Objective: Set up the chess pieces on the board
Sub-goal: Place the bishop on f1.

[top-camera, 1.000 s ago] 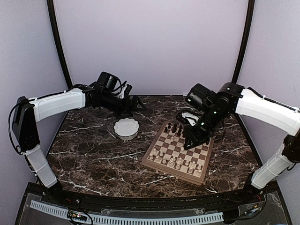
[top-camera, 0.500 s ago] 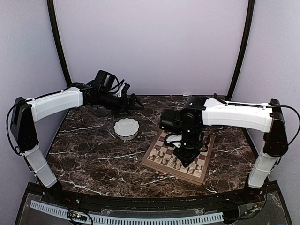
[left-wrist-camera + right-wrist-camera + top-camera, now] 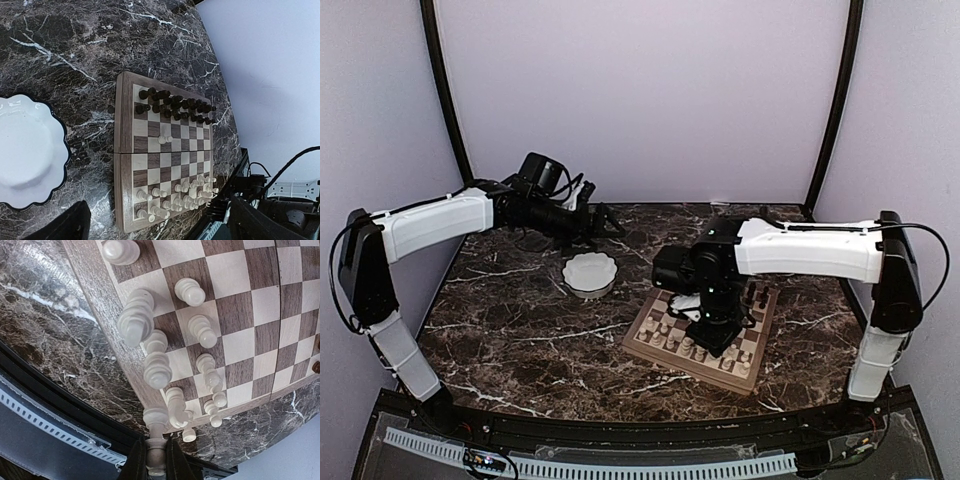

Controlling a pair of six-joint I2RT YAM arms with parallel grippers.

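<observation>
The square wooden chessboard (image 3: 123, 150), brown-checked, lies right of centre on the dark marble table (image 3: 520, 340), with dark brown chessmen (image 3: 175, 102) along its far rows and pale cream ones (image 3: 172, 197) along the near. Since a second ago the right arm (image 3: 810, 250) has come down lower above it. The right gripper (image 3: 155, 450) is clenched on a cream piece (image 3: 156, 416) over the near rim, while the left gripper (image 3: 608, 222) hangs spread wide, well apart.

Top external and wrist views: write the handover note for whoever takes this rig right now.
Left gripper: open, empty, hanging beyond the white scalloped bowl, which looks empty.
Right gripper: shut on a pale chess piece, over the near, pale end of the chessboard.
Done: dark pieces stand in two rows at the far end; most pale pieces stand at the near end.
Left: set down the held piece. A lone pale piece stands mid-board and probably needs moving back. Check the pale rows for gaps.
</observation>
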